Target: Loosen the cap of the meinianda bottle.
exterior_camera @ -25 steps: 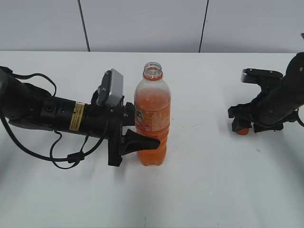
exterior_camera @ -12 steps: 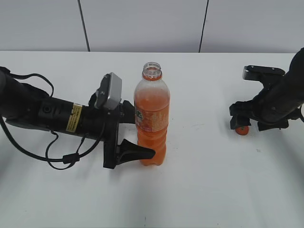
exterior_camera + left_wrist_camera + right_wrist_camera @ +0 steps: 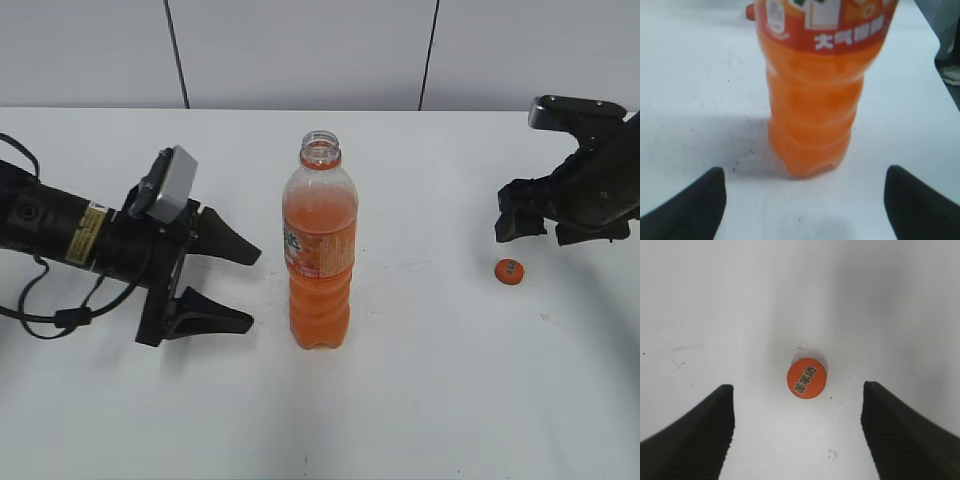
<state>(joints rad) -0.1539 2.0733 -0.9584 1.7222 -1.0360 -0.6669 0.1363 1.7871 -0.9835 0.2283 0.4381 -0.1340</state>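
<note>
The meinianda bottle [image 3: 320, 250] stands upright mid-table with its mouth open and no cap on. It fills the top of the left wrist view [image 3: 815, 90]. The orange cap [image 3: 510, 270] lies flat on the table at the right, and shows in the right wrist view [image 3: 806, 378] with its printed top up. My left gripper [image 3: 235, 285] is open and empty, lying sideways to the left of the bottle and clear of it. My right gripper [image 3: 535, 225] is open and empty, raised above and just behind the cap.
The white table [image 3: 420, 400] ends at a grey panelled wall [image 3: 300, 50] behind. Black cables [image 3: 60, 315] trail under the left arm.
My left gripper has let go of the bottle, opened wide and pulled back to the left. My right gripper has released the cap onto the table and risen almost straight up.
</note>
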